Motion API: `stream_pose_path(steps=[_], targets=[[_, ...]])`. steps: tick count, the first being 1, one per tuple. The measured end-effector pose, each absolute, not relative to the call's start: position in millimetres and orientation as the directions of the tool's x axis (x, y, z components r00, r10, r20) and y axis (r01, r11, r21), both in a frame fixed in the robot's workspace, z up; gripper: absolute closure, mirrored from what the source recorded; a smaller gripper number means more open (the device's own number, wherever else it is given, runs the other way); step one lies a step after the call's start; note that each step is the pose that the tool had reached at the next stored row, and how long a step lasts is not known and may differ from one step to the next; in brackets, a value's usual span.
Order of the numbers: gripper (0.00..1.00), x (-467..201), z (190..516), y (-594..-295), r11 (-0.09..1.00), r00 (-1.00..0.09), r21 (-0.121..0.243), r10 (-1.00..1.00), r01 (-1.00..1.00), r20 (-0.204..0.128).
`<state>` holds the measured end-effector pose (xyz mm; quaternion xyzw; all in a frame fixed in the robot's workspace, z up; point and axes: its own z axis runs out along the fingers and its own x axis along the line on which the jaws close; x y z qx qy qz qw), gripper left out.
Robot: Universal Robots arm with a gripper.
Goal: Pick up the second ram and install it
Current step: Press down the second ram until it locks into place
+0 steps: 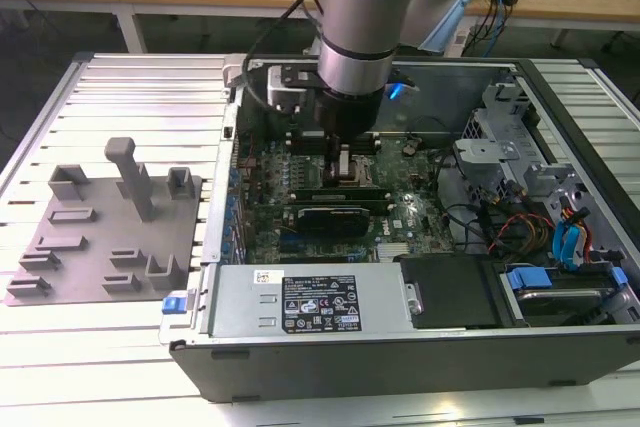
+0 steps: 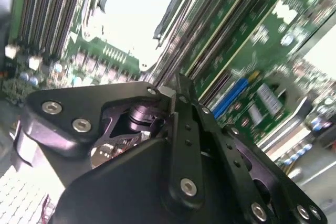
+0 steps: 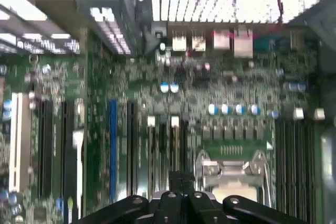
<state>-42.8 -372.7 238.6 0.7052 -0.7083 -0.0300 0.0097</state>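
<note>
My gripper (image 1: pixel 345 165) is lowered inside the open computer case (image 1: pixel 560 117), onto the green motherboard (image 1: pixel 400 222) beside the silver processor socket (image 3: pixel 231 169). In both wrist views its black fingers (image 2: pixel 178 90) are pressed together, with nothing visible between them. The fingertips (image 3: pixel 181 178) sit over the long black memory slots (image 3: pixel 163 145) next to the socket. In the exterior view a long dark strip (image 1: pixel 340 191) runs along those slots just under the gripper. It looks like the second ram, though I cannot tell it apart from the slots for certain.
A grey plastic tray (image 1: pixel 100 237) with upright blocks lies on the slatted table at the exterior view's left. Inside the case are a silver power supply (image 1: pixel 300 302), a black card (image 1: pixel 335 219), drive cages (image 1: pixel 510 147) and loose cables (image 1: pixel 530 227).
</note>
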Motion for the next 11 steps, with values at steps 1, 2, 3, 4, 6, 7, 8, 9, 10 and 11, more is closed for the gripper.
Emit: stream_pose_path(steps=[1, 2, 3, 4, 6, 7, 8, 9, 10, 11], targets=[[0.92, -38, 240, -372, 0.003, -0.005, 0.057, -1.0, -0.998, -0.03], [0.92, -38, 246, -372, 0.003, -0.005, 0.057, -1.0, -0.998, -0.03], [0.92, -38, 256, -372, 0.003, -0.005, 0.057, -1.0, -0.998, -0.031], [0.92, -38, 266, -372, 0.003, -0.005, 0.057, -1.0, -0.998, -0.031], [0.92, -38, 269, -372, 0.003, -0.005, 0.057, -1.0, -0.998, -0.031], [0.92, -38, 269, -372, 0.003, -0.005, 0.057, -0.999, -0.998, -0.031], [0.92, -38, 269, -372, 0.003, -0.005, 0.057, -1.0, -0.998, -0.031], [0.92, -38, 269, -372, 0.003, -0.005, 0.057, -1.0, -0.998, -0.031], [0.92, -38, 269, -372, 0.003, -0.005, 0.057, -1.0, -0.998, -0.031], [0.92, -38, 269, -372, 0.003, -0.005, 0.057, -1.0, -0.998, -0.031]])
